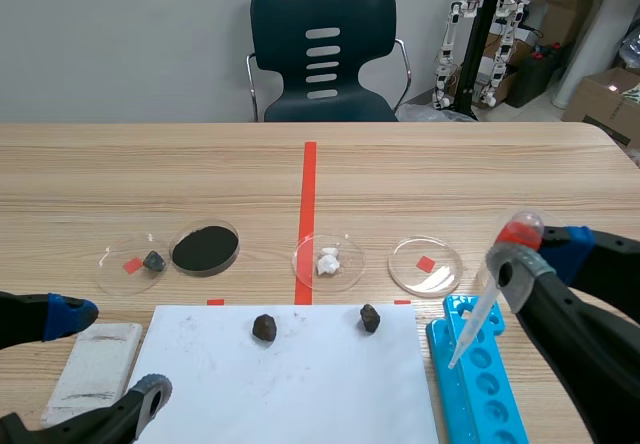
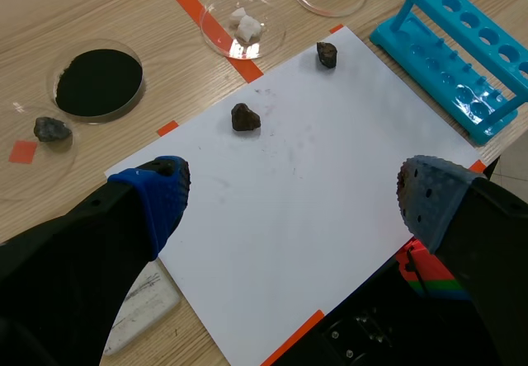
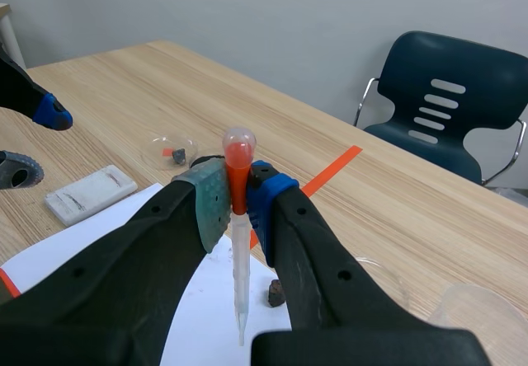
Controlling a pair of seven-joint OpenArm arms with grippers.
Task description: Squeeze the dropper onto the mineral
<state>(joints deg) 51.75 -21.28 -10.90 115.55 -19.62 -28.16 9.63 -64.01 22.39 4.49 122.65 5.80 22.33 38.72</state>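
Two dark mineral lumps lie on a white paper sheet: one near the middle of its far edge, the other to its right. My right gripper is shut on a clear dropper by its red bulb, tip pointing down. It hangs over the blue tube rack, right of the paper. My left gripper stands open above the table by the paper's left edge, holding nothing.
Beyond the paper, petri dishes stand in a row: one with a grey stone, one of black powder, one with white pieces, one bare. A white block lies left of the paper.
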